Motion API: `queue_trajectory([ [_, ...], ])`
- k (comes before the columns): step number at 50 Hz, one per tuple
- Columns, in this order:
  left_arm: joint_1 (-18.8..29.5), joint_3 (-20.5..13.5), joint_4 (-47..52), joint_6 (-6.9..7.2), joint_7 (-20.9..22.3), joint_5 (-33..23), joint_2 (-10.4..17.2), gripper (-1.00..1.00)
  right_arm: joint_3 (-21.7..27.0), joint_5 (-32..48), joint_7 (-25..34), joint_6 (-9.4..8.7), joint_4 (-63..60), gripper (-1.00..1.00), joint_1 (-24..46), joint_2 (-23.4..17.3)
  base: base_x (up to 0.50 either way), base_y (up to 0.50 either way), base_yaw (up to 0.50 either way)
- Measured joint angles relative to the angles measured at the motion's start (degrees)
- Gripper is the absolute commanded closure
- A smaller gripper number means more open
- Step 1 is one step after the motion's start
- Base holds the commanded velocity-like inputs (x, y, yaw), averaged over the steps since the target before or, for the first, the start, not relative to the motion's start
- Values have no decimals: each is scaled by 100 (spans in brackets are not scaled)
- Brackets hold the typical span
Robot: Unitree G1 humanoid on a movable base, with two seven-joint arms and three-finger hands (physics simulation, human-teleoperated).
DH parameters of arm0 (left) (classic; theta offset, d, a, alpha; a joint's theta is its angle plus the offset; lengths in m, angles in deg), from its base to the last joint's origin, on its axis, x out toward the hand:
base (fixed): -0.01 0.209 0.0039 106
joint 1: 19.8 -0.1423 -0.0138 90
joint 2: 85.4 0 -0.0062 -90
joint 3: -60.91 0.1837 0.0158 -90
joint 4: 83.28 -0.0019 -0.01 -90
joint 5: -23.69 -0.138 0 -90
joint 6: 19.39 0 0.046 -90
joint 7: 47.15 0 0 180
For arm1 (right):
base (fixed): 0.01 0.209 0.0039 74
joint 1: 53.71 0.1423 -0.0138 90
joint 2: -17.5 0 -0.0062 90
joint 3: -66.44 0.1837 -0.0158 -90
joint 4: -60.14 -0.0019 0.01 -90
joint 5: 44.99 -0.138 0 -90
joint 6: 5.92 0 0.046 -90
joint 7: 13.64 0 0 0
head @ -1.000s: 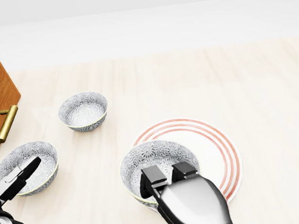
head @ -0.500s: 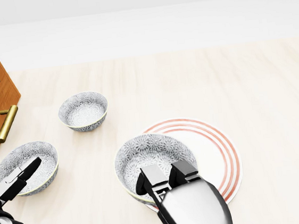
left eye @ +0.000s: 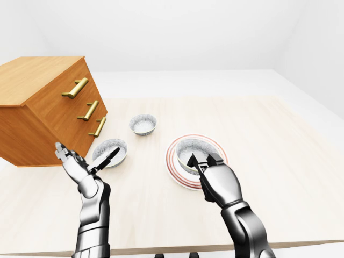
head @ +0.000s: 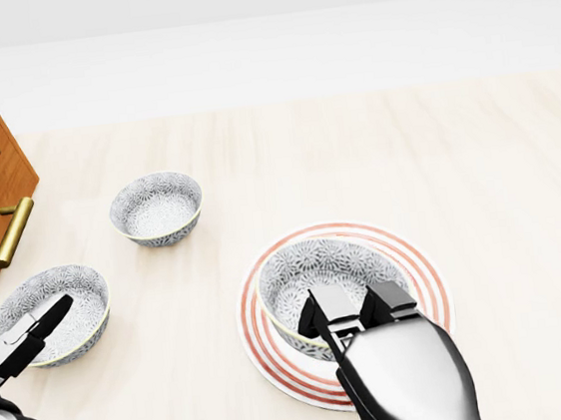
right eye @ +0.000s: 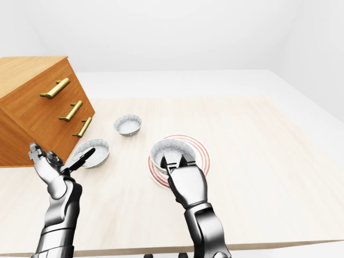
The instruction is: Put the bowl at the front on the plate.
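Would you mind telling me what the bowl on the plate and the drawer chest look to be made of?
Bowl: probably glazed ceramic, with a fine grey-and-white pattern and a smooth rim. Plate: likely the same, glossy white with red rings. Drawer chest: orange-brown wood grain, with brass-looking bar handles.

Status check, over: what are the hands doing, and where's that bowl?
Right hand pinching bowl rim. Bowl over plate. Left hand open, idle. Nothing blocking.

Pale wooden table (head: 475, 149) carries plate (head: 422, 265), two bowls (head: 157, 209), drawer chest (left eye: 48, 107).
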Motion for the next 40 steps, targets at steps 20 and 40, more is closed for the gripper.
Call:
queue_trajectory([
  [20,-101,-48,334,21,0,-11,-40,-100,662,649,399,0,606,100,607,158,0,0,0],
  [40,-146,-53,461,82,0,-32,-68,-100,1101,845,392,0,1070,100,1016,253,0,0,0],
])
